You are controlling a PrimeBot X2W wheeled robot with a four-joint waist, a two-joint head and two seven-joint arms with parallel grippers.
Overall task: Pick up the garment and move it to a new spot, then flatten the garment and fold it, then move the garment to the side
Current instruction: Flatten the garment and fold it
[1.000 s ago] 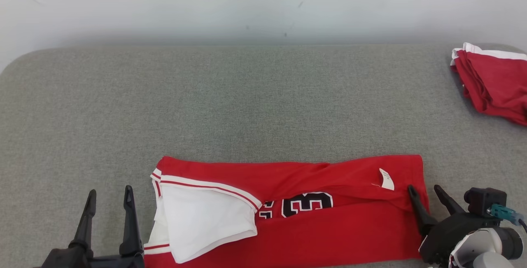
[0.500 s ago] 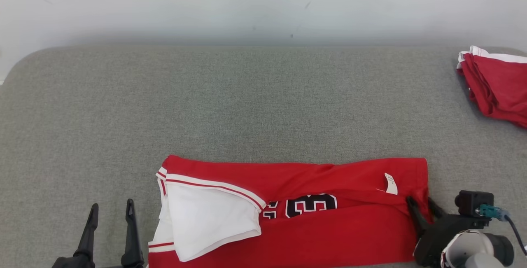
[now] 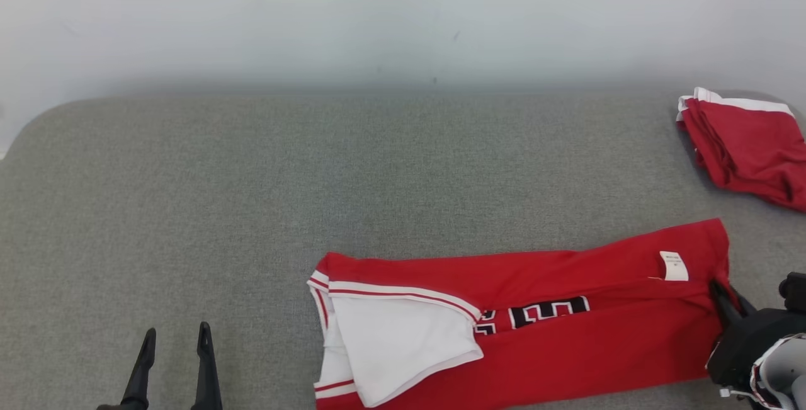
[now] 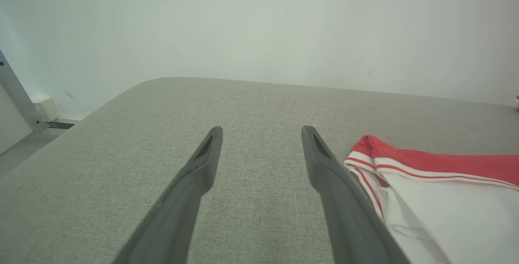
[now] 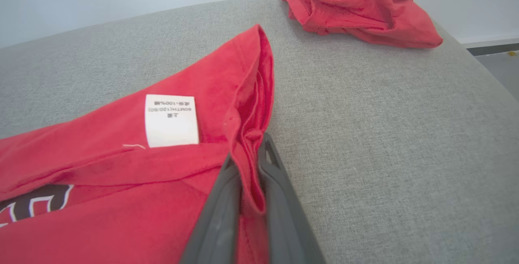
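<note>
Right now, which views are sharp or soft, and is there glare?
Head view: even, soft light, no glare; the far edge of the grey fabric table looks hazy. Right wrist view: the white care label on the red jersey is sharp, the right dark fingers soft. Left wrist view: the left fingers soften toward the bottom.

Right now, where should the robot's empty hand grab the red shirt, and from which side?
Grip the striped edge at the left end of the red shirt, coming in low from the left. That edge lies flat on the grey surface, facing the open left gripper, while the right gripper pinches the opposite end.
</note>
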